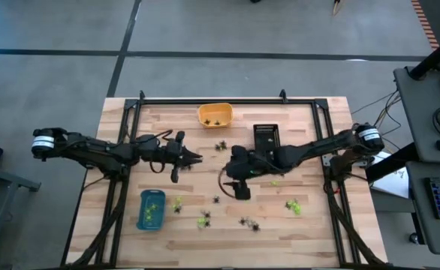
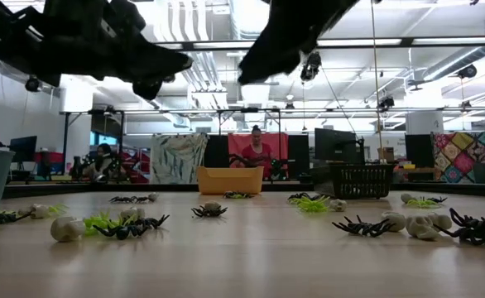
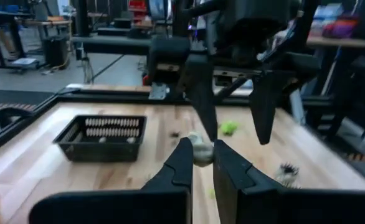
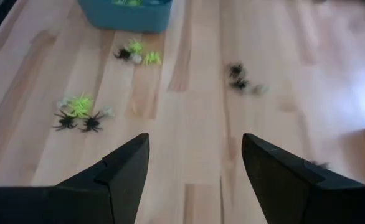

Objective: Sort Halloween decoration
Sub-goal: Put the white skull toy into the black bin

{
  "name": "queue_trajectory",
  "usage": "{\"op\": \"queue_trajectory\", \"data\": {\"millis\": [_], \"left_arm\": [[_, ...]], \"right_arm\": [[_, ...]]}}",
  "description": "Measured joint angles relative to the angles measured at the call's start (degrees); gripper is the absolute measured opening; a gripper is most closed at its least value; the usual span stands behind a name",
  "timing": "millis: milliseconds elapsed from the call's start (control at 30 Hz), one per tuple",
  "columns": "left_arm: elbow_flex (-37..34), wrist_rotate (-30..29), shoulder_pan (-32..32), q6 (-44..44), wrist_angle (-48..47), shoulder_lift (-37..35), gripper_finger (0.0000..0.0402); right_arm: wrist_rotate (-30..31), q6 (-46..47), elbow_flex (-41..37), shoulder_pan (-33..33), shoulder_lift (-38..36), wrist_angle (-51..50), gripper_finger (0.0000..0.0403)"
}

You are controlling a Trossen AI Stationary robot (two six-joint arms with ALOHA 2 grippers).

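1. Halloween decoration (image 1: 248,223): tiny lime-green, black spider-like and whitish trinkets, scattered in small groups over the middle and near part of the table; some lie in the blue tray (image 1: 151,209) and the orange tray (image 1: 215,115).
2. Wooden table (image 1: 310,232) w/ black frame; black tray (image 1: 266,136) near the far edge. Workshop room behind, a person sits there.
3. Left gripper (image 1: 197,158): clenched, holds nothing, above table centre-left.
4. Right gripper (image 1: 236,188): fingers partly open, empty, above the table middle.

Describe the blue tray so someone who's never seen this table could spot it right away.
Start at the wooden table and go to its front left part, below the left arm. The blue tray lies there with lime-green trinkets inside; the other two trays, orange and black, sit along the far edge.
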Motion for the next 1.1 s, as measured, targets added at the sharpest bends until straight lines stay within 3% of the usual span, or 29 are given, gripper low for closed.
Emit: {"op": "queue_trajectory", "data": {"millis": [300,433,700,800,933,1100], "left_arm": [[0.0,6.0,-0.16,-5.12,12.46,8.32,0.0003],[1.0,7.54,-0.24,-6.38,17.12,12.46,0.0003],[8.5,14.49,-0.86,-6.77,17.37,21.27,0.0003],[11.53,14.67,-0.65,-6.63,17.39,24.19,0.0003],[16.41,14.6,0.67,-5.09,16.13,27.96,0.0003],[24.4,13.65,2.13,-1.38,11.61,34.46,0.0003]], "right_arm": [[20.16,-5.54,-0.04,7.0,-3.3,0.05,0.0246],[21.05,-5.96,-0.07,6.97,-3.15,0.16,0.0246],[22.71,-11.18,-0.09,6.95,-3.04,1.91,0.0246],[26.1,-11.17,-0.11,7.01,-3.75,-2.12,0.0241],[32.24,-3.98,-0.1,7.33,-8.37,-13.34,0.0228],[32.99,3.8,-2.81,7.19,-16.61,-18.93,0.0219]]}}
